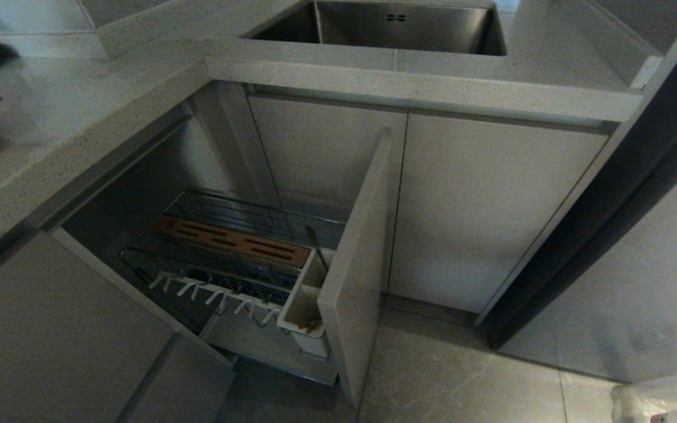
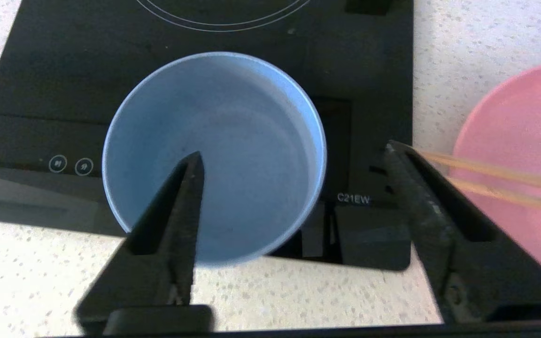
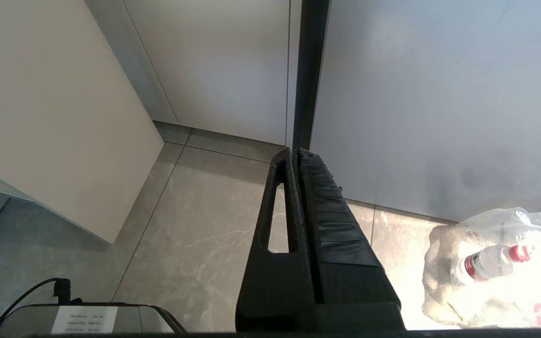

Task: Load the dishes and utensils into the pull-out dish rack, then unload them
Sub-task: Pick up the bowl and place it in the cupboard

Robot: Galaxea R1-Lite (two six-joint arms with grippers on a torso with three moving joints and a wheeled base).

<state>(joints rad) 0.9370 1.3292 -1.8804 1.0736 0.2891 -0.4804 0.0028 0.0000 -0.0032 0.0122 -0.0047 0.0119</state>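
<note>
**Left end effector above the blue bowl on the cooktop**

The left end effector point(image 2: 294, 155) hangs over the bowl point(image 2: 214, 155) with its jaws spread wide and nothing between them; one finger point(image 2: 181, 206) lies over the bowl's hollow, the other point(image 2: 439, 206) outside the rim over the black cooktop point(image 2: 64, 70). The bowl rests partly on the cooktop and partly on the speckled bench point(image 2: 40, 272); beside it lies the pink plate point(image 2: 524, 141) with the chopsticks point(image 2: 500, 183) across it. The pull-out rack point(image 1: 227, 252) stands drawn out and bare of dishes, though a dark thin handle, possibly the fork point(image 1: 317, 247), leans by its white cup point(image 1: 306, 299); unloading therefore looks nearly finished. To do this step well, lift straight up clear of the rim before swinging away, so neither bowl nor chopsticks are nudged. The right end effector point(image 3: 297, 152) is parked well above the floor point(image 3: 204, 225), jaws pressed together.
</note>
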